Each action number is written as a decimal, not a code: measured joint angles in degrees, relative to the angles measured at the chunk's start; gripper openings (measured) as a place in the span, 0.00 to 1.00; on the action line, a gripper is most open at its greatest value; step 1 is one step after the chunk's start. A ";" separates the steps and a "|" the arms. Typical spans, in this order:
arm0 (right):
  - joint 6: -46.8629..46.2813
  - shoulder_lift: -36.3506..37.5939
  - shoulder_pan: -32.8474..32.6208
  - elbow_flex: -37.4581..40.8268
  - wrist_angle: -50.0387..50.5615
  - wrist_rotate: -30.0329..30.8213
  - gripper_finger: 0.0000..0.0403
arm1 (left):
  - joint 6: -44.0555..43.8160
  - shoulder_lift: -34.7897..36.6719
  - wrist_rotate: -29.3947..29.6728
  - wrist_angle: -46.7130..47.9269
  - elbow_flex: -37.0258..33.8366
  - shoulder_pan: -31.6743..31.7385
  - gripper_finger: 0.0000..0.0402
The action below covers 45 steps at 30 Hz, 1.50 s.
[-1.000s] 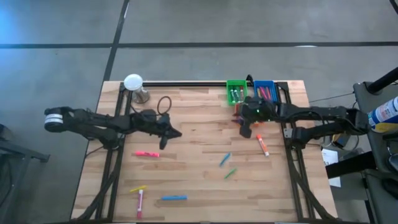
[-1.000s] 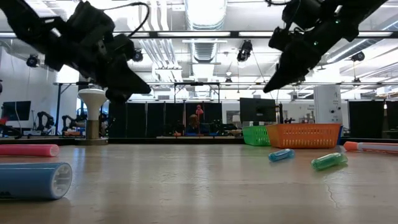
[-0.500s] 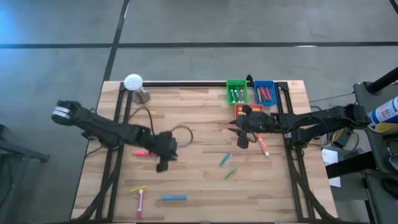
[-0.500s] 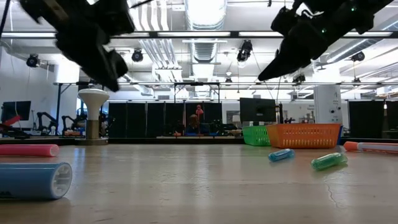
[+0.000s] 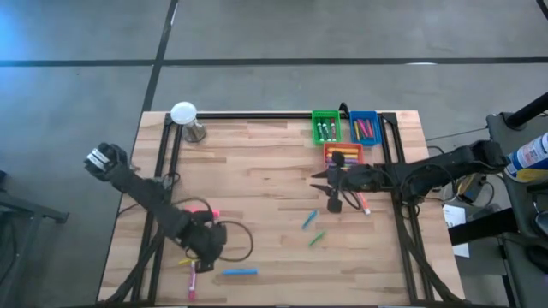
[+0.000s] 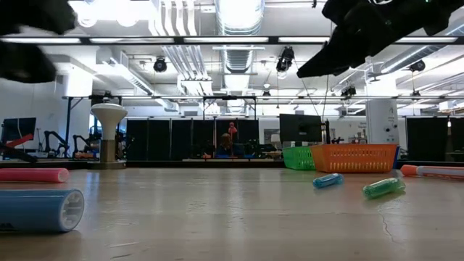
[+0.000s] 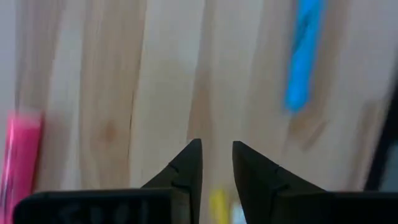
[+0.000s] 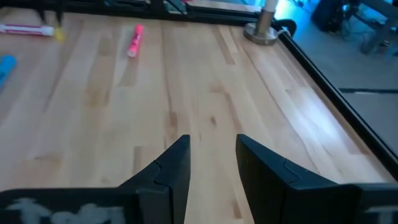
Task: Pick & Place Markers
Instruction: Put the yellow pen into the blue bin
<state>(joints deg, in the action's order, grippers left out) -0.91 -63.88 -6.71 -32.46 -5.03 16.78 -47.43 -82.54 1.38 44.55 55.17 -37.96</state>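
Several markers lie loose on the wooden table. Near the front left are a yellow one (image 5: 187,259), a pink-and-white one (image 5: 193,279) and a blue one (image 5: 240,272), with a pink one (image 5: 206,211) farther back. My left gripper (image 5: 204,255) hangs over this group, pointing down and open with nothing between its fingers; the yellow marker (image 7: 217,204) shows below the gap. A blue marker (image 5: 308,220), a green one (image 5: 317,238) and an orange-and-white one (image 5: 364,204) lie right of centre. My right gripper (image 5: 325,190) hovers open above the table beside them.
At the far right stand a green bin (image 5: 315,127), a blue bin (image 5: 352,127) and an orange-red bin (image 5: 326,155), each with markers inside. A white lamp-like stand (image 5: 184,115) is at the far left corner. Bare wood lies between the two arms.
My left gripper has swung from the table's middle toward the near left, over the front markers, and has tipped from nearly level to pointing down. My right gripper has drifted from beside the bins toward the table's centre and near edge. No marker has moved.
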 joint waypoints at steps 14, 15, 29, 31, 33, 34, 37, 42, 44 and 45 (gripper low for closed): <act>1.11 0.04 -2.19 1.28 -2.73 -0.07 0.30 | -11.25 -8.71 -5.22 5.02 0.79 -5.92 0.21; 1.11 0.02 -2.19 1.28 -2.77 -0.09 0.30 | -11.30 -9.01 -5.87 4.94 0.79 -5.94 0.21; 2.16 0.04 -2.17 1.21 -3.79 -0.11 0.30 | -13.36 -12.50 -8.80 2.37 -0.94 -6.09 0.20; 2.16 0.04 -2.19 1.21 -3.81 -0.11 0.30 | -13.53 -12.58 -8.78 1.98 -1.02 -6.08 0.19; 2.16 0.04 -2.17 1.21 -3.81 -0.11 0.30 | -13.54 -12.59 -8.71 2.00 -1.05 -6.07 0.15; 2.16 0.04 -2.17 1.21 -3.86 -0.11 0.30 | -13.54 -12.59 -8.62 2.00 -1.05 -6.07 0.13; 2.20 0.04 -2.17 1.19 -3.92 -0.13 0.30 | -13.54 -12.49 -8.57 1.92 -1.03 -6.03 0.05; 3.30 0.04 -2.17 1.19 -4.20 -0.11 0.30 | -12.73 -12.60 -7.33 1.66 -1.10 -6.05 0.00; 4.05 0.04 -2.17 1.19 -4.56 -0.13 0.30 | -12.22 -12.61 -6.75 2.12 -1.11 -6.05 0.00; 4.35 0.04 -2.17 1.18 -4.79 -0.15 0.30 | -11.96 -12.61 -6.53 2.28 -1.11 -6.06 0.00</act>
<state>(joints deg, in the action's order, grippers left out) 3.44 -63.83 -8.88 -31.28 -9.81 16.62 -59.39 -95.15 -5.16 46.83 54.06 -44.02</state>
